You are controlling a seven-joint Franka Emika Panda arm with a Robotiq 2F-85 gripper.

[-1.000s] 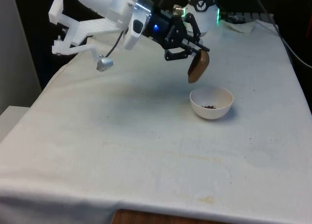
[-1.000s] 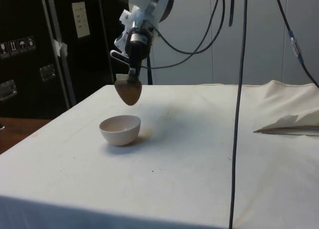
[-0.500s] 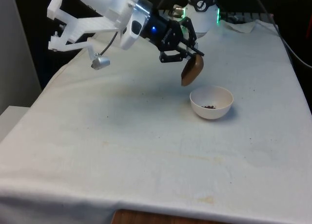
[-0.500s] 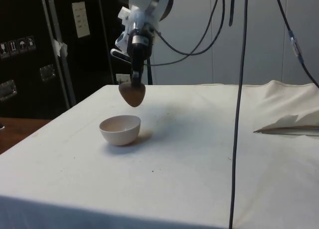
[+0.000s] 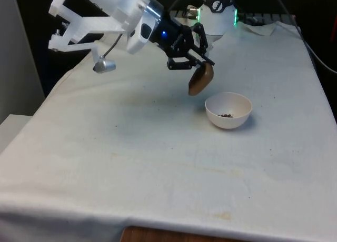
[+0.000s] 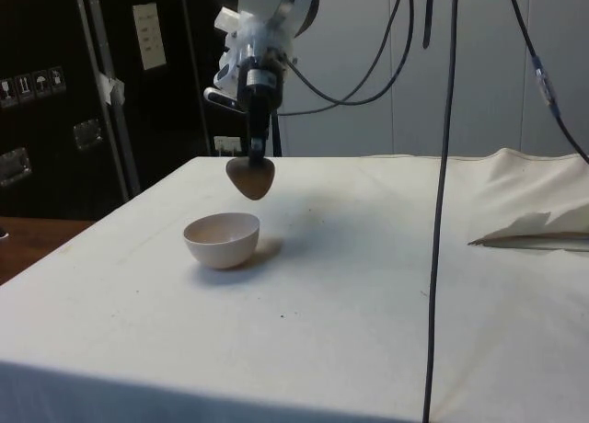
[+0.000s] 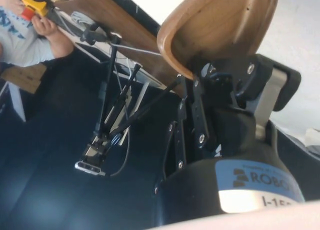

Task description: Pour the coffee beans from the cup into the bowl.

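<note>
Gripping tipped cup, bowl beside

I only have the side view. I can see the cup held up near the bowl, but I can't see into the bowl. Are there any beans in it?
Observer: Yes. The front view shows a small dark cluster of coffee beans at the bottom of the bowl.
Operator: Anything left to pour?
Observer: The wrist view looks into the cup. The part of the inside it shows is bare wood, with no beans.
Operator: Is it over the bowl?
Observer: No. In the front view it hangs tilted just outside the bowl's rim, toward the front view's left, over the cloth, with the gripper shut on its rim.
</note>
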